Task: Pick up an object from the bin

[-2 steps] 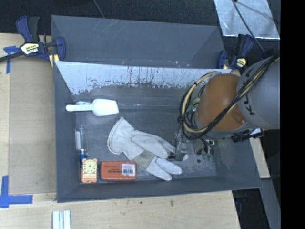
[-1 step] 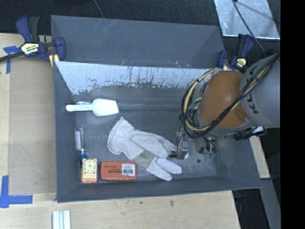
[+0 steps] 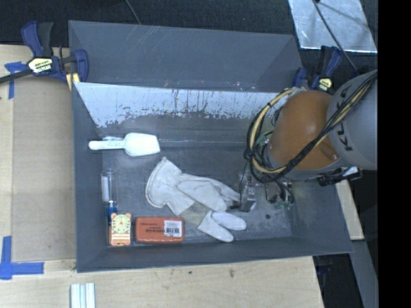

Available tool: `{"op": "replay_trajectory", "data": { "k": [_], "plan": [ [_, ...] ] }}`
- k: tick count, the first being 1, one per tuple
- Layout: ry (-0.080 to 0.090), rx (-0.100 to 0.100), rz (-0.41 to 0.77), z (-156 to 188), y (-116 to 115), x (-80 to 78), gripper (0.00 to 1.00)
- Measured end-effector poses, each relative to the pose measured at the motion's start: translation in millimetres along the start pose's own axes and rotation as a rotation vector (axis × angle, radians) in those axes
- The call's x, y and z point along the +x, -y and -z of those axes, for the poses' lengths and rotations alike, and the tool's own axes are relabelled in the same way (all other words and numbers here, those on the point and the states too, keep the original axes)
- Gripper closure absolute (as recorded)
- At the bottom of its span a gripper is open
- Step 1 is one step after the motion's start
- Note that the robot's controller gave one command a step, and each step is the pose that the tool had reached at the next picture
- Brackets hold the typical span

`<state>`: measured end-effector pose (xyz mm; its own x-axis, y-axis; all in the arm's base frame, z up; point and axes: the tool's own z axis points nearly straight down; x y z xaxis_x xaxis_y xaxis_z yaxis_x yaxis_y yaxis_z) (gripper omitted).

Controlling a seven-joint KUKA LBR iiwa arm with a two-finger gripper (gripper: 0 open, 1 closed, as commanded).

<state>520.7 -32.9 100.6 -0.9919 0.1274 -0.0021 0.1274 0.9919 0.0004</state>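
Note:
My gripper point(image 3: 244, 197) is low in the bin, right of the middle, under the orange wrist cover. Its tips rest at the right-hand end of a white work glove point(image 3: 186, 196) that lies flat across the bin floor, fingers pointing right. The tips touch or nearly touch the glove's finger ends. Nothing can be made out between them.
A white plastic scoop point(image 3: 128, 145) lies at the upper left. Down the left side lies a clear syringe with a blue tip point(image 3: 108, 192). At the front left lie a small orange-and-cream item point(image 3: 120, 229) and an orange box with a barcode label point(image 3: 158, 230).

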Motion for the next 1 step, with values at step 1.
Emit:
{"op": "replay_trajectory", "data": {
  "k": [1],
  "plan": [
    [0.003, 0.000, 0.000, 7.9, 0.1, -0.7, 1.00]
  ]
}}
